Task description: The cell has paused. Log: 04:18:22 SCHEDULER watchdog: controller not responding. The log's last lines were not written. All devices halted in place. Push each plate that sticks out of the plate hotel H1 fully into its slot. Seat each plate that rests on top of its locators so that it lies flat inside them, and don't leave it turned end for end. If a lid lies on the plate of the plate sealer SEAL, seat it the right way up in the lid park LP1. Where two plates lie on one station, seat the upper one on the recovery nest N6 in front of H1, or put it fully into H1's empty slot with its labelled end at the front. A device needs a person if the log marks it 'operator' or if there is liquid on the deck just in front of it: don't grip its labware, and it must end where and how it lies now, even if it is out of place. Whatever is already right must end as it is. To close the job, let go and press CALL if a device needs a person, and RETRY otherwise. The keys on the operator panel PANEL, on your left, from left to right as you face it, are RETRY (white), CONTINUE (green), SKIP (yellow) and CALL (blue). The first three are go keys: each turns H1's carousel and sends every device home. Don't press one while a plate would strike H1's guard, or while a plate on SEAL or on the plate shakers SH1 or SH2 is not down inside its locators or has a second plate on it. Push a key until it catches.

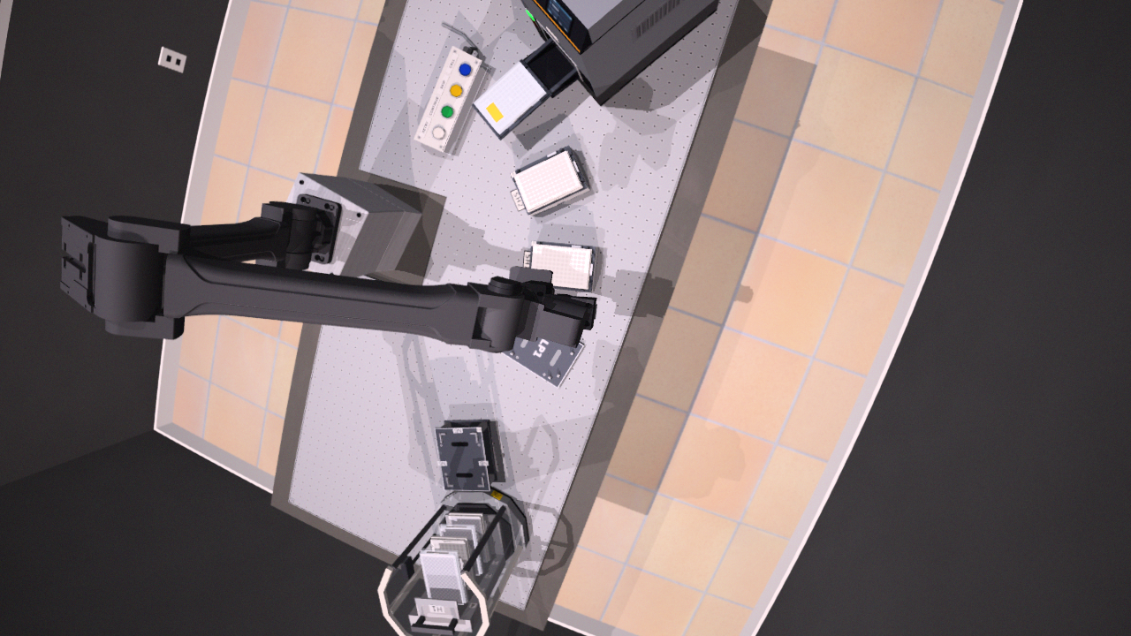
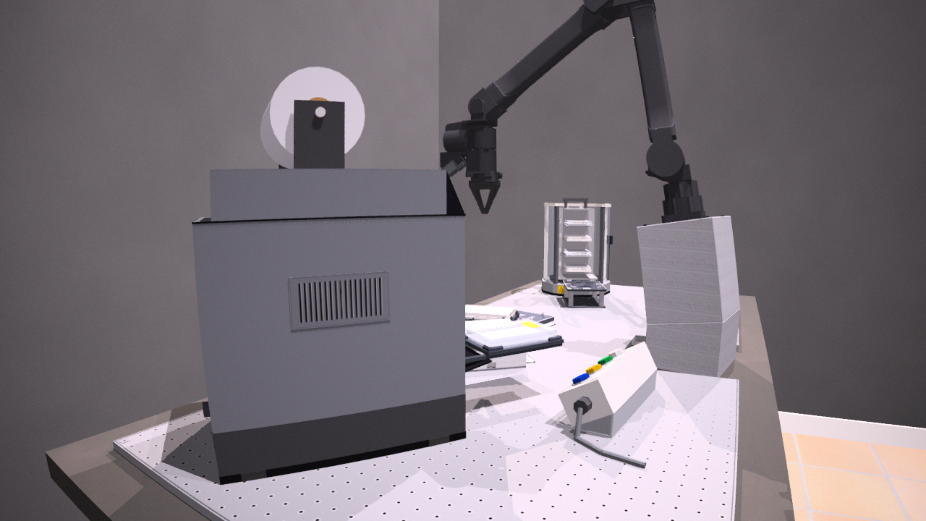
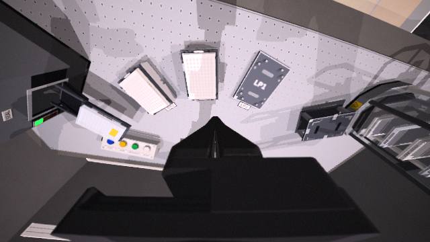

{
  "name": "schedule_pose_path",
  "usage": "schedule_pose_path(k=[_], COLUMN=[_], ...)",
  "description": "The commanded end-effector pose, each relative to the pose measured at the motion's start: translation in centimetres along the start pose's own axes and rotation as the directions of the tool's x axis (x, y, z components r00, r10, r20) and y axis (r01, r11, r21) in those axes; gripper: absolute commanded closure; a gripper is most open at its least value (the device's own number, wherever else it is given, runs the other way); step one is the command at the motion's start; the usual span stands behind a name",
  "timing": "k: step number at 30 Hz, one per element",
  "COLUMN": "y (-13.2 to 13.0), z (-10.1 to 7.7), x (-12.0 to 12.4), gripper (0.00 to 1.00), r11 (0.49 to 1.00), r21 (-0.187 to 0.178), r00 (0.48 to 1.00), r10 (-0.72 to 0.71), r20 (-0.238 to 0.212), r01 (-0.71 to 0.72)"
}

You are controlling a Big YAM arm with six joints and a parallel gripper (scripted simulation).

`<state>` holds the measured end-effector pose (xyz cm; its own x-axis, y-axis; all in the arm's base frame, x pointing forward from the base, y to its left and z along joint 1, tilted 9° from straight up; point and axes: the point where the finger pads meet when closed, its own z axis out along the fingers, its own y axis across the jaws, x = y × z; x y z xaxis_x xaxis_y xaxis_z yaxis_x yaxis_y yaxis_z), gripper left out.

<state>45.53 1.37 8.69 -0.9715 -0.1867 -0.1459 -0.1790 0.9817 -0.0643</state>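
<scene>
Leftmost in the wrist view, the sealer SEAL (image 3: 40,67) shows its dark opening, and the tray carries a white plate (image 3: 99,122) with a yellow square at its outer end; just below that plate lies the operator panel PANEL (image 3: 129,148), its keys running blue, yellow, green, white; next come two shakers, the first plate (image 3: 144,91) sitting skewed against its dark base, the second plate (image 3: 200,75) lying square in its frame; the gripper (image 3: 215,141) hangs high over the deck below these, its jaws pressed fully together with nothing between them; beyond it the lid park LP1 (image 3: 261,80) lies bare, a grey slab with its label beside; further right stands the recovery nest N6 (image 3: 327,126), dark and unoccupied; at the far right edge the plate hotel H1 (image 3: 396,111) shows plates on its shelves behind the guard bars, though whether any sticks out cannot be told from this angle.
</scene>
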Motion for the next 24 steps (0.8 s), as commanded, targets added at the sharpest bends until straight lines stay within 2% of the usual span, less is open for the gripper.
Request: schedule_pose_path(k=[1,19,21,24], y=[1.4,6.8,7.4,7.7], z=[-1.1,-0.7,-1.1,-1.1], x=[-0.6,-0.7,-0.3,0.0], gripper=[1.0,1.0,1.0,1.0], r11=[1.0,1.0,0.997,0.994], r21=[0.007,0.003,0.005,0.006], r00=[0.999,0.999,0.997,0.994], r10=[0.016,0.016,-0.072,-0.105], r20=[0.038,0.03,0.039,0.032], r01=[-0.017,-0.016,0.071,0.105])
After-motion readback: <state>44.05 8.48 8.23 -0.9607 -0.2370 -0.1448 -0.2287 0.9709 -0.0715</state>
